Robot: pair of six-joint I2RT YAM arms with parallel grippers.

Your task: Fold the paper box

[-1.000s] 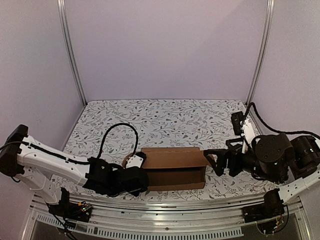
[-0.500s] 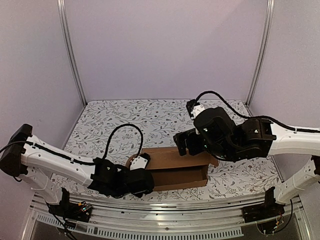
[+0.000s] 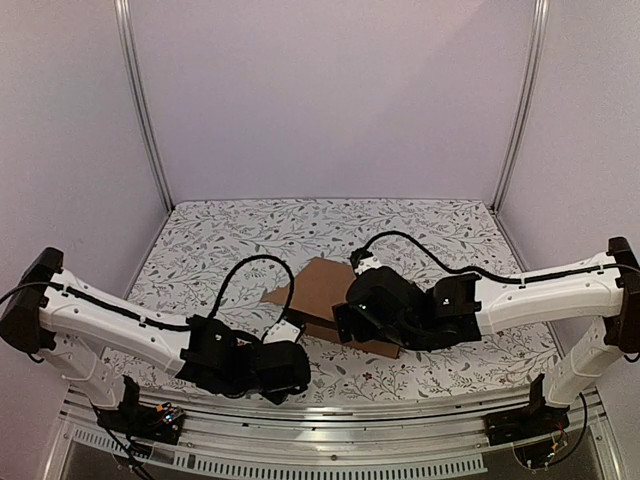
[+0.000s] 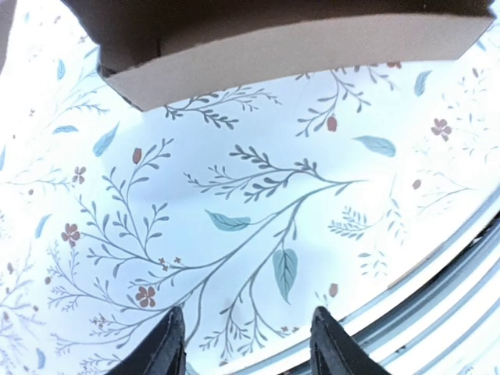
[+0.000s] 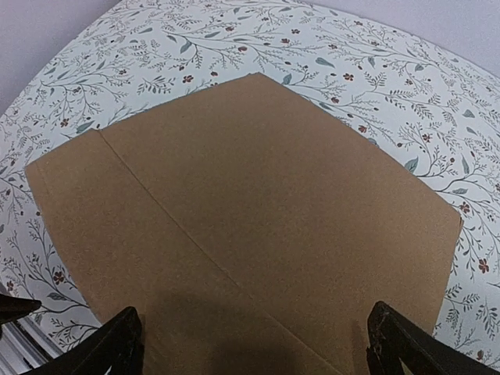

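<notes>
The flower-printed counter (image 3: 300,225) carries the brown paper box (image 3: 318,288) near its front middle, with a broad flat panel facing up. Over that panel hangs the right end effector (image 5: 254,328), fingers spread wide, gripping nothing. The left end effector (image 4: 248,316) sits low near the box's front edge, fingers parted, empty.

Robot test cell, laboratory type: plain lilac walls (image 3: 330,100), aluminium frame posts (image 3: 140,110), floral-printed surface (image 3: 300,230), slotted metal rail (image 3: 320,428) along near edge.
</notes>
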